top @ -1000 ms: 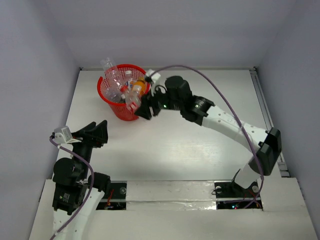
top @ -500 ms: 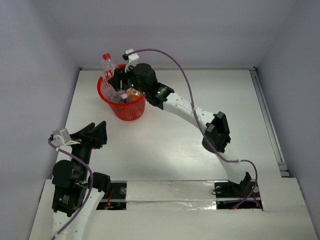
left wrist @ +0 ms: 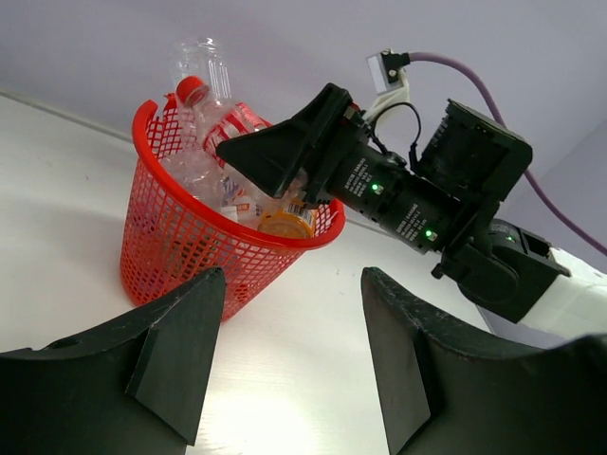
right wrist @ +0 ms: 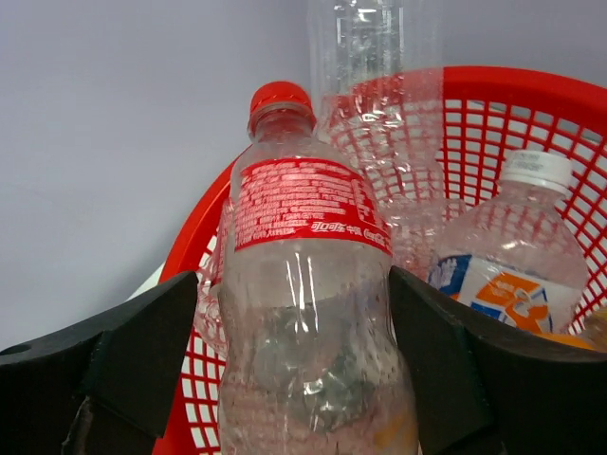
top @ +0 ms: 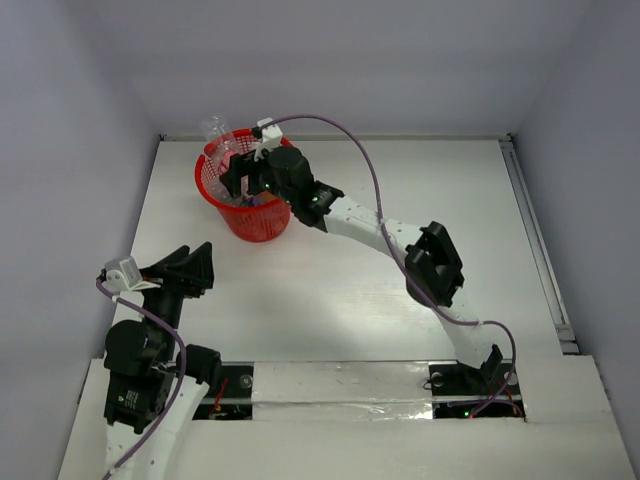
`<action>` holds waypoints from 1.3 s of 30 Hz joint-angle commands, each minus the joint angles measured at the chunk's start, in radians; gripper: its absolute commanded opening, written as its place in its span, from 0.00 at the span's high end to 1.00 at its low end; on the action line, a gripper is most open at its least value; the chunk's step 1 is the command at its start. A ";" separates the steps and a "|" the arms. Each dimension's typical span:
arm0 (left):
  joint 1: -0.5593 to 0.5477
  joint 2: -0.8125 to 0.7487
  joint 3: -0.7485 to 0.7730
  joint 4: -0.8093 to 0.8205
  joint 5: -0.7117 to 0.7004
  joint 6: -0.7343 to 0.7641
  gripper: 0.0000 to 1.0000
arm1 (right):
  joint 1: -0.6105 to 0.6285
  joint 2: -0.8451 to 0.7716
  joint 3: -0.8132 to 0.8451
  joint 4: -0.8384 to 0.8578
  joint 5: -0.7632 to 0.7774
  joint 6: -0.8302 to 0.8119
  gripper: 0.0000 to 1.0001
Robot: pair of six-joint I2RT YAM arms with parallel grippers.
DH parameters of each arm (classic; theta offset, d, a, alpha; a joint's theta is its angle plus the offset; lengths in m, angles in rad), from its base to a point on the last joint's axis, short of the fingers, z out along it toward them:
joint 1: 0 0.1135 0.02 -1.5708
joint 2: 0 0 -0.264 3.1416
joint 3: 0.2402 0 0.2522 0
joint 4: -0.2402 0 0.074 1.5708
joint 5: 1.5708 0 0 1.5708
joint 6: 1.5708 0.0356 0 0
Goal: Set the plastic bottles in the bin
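Note:
The red mesh bin (top: 257,225) stands at the table's far left and holds several plastic bottles. My right gripper (top: 240,176) reaches over its rim. In the right wrist view a clear bottle with a red label and red cap (right wrist: 303,218) stands upright between my right gripper's (right wrist: 294,284) fingers. The jaws are open, with a gap at the left finger (right wrist: 142,351). Behind it are a tall clear bottle (right wrist: 375,57) and a white-capped bottle (right wrist: 517,256). My left gripper (left wrist: 292,275) hovers open and empty near the table's front left, facing the bin (left wrist: 180,246).
White tabletop runs between the bin and the arm bases. Grey walls enclose the table at the back and on both sides. The right arm (top: 430,262) stretches diagonally across the middle, and its purple cable (top: 340,130) loops above the bin.
My right arm swung the red-labelled bottle from the bin's right side to over the bin and lowered it inside. Its jaws have widened off the bottle. The left arm has not moved.

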 commanded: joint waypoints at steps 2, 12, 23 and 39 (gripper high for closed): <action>0.002 -0.006 0.004 0.032 -0.011 -0.003 0.43 | -0.004 -0.115 -0.066 0.100 0.041 0.006 0.13; 0.011 0.000 0.001 0.032 -0.016 -0.004 0.43 | -0.004 -0.189 -0.136 0.082 0.075 -0.015 0.14; 0.021 0.014 0.001 0.034 -0.016 -0.006 0.40 | -0.004 -0.448 -0.398 0.177 0.112 -0.003 0.19; 0.030 0.066 0.004 0.054 0.047 0.026 0.25 | -0.004 -1.588 -1.368 0.341 0.625 0.005 0.91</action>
